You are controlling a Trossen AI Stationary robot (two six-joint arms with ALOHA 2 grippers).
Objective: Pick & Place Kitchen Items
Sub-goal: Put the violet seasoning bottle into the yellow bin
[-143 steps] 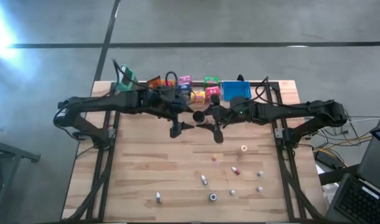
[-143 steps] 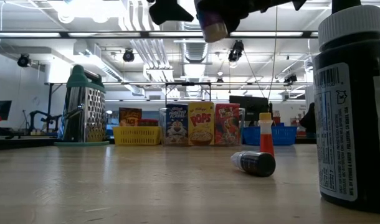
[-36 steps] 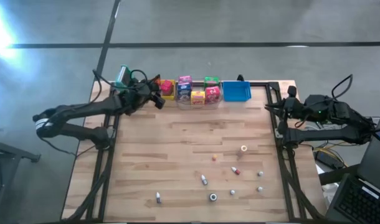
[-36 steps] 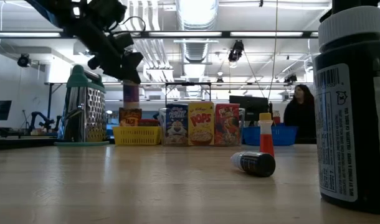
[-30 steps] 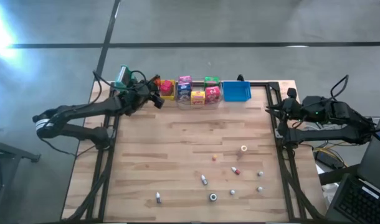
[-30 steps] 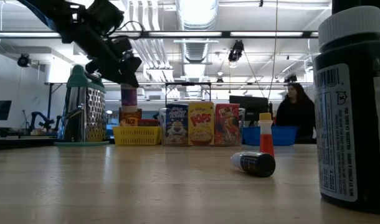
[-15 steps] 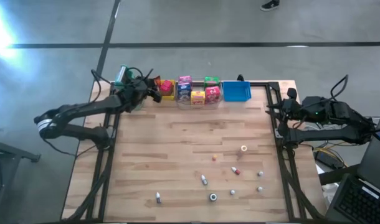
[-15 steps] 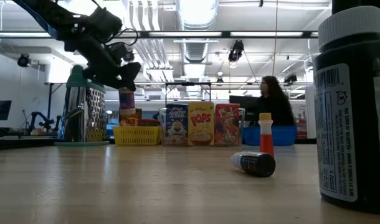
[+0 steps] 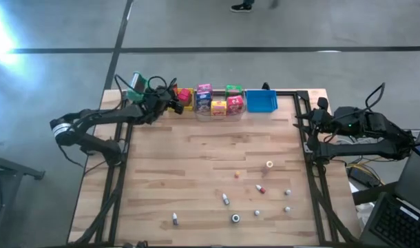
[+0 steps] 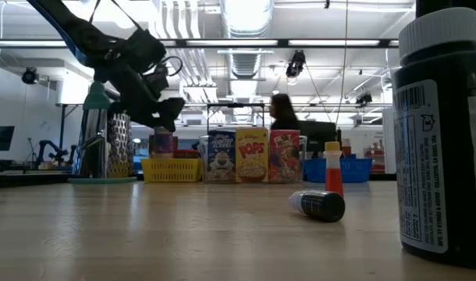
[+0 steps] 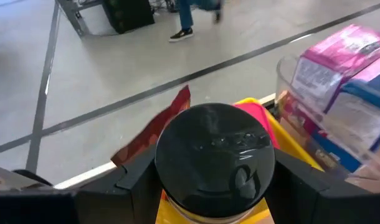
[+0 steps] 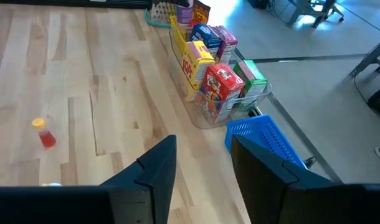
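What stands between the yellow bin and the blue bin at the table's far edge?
The clear bin of mini boxes, as the high view shows, between the yellow bin and blue bin.

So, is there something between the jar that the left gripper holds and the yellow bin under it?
Nothing visible blocks it. The left gripper holds the jar by its black lid right above the yellow bin. A red box already stands in that bin, close beside the jar, so it may touch.

Overhead camera straight down on whole table (image 9: 196,172), low camera at tabletop level facing far bins, close behind a dark bottle (image 10: 441,133), wrist cameras looking past own fingers, all share the cereal boxes (image 12: 209,62).
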